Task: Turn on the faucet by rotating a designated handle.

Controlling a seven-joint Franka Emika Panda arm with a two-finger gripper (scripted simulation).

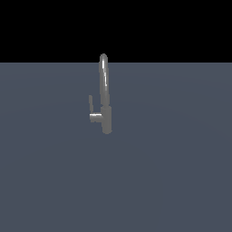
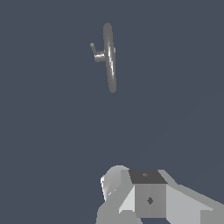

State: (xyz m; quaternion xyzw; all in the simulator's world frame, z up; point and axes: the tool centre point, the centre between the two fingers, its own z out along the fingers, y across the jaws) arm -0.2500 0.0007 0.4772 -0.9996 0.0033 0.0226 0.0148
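In the exterior view, going from its left, the handle [image 1: 94,113] comes first: a short stub sticking out of the faucet's base toward the exterior view's left, with a thin bar rising upright from its end. Just to its right stands the faucet [image 1: 105,95] itself, thick at the base, slim spout curving over at the top, alone on the plain grey floor [image 1: 181,181]. No arm shows in that view. From the wrist view the faucet [image 2: 109,57] and the handle [image 2: 96,52] sit well apart from the gripper [image 2: 131,192], of which only blocky body parts show; whether its jaws are apart or together cannot be told. The work seems at the very start, the approach not yet made. Next move likely calls for closing in beside the thin bar, then pushing it around the stub's axis.
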